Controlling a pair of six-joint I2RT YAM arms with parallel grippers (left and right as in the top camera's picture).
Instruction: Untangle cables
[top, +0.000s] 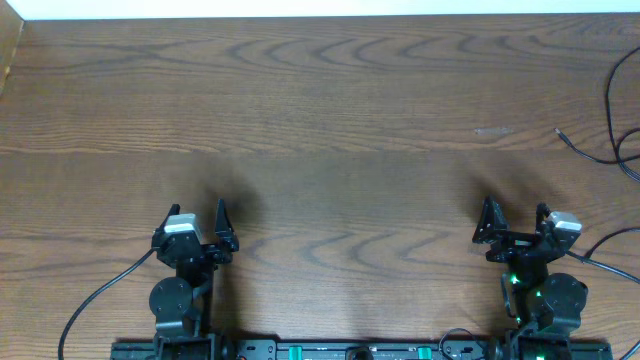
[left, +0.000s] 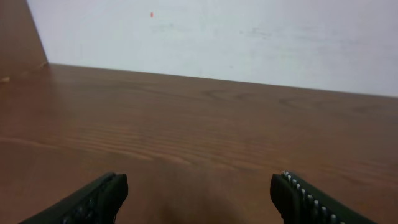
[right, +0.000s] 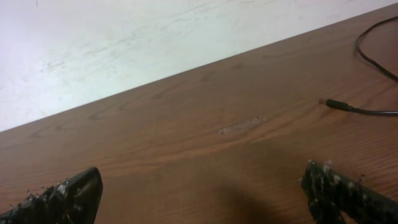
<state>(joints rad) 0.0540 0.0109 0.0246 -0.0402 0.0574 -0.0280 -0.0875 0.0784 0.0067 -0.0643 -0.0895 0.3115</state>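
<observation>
Thin black cables (top: 612, 100) lie at the table's far right edge, mostly cut off by the frame. One loose end with a small plug tip (top: 561, 134) points left. The right wrist view shows that plug tip (right: 329, 104) and a black cable curve (right: 367, 50) at upper right. No white cable is in view. My left gripper (top: 197, 218) is open and empty near the front left; in its wrist view (left: 199, 193) only bare wood lies between the fingers. My right gripper (top: 515, 216) is open and empty at the front right, well short of the cables; it also shows in the right wrist view (right: 202, 186).
The wooden table (top: 320, 120) ends at a white wall along the back. A pale scuff (top: 492, 130) marks the wood left of the plug tip. Thicker black cords (top: 95, 295) run from the wrist cameras at the front.
</observation>
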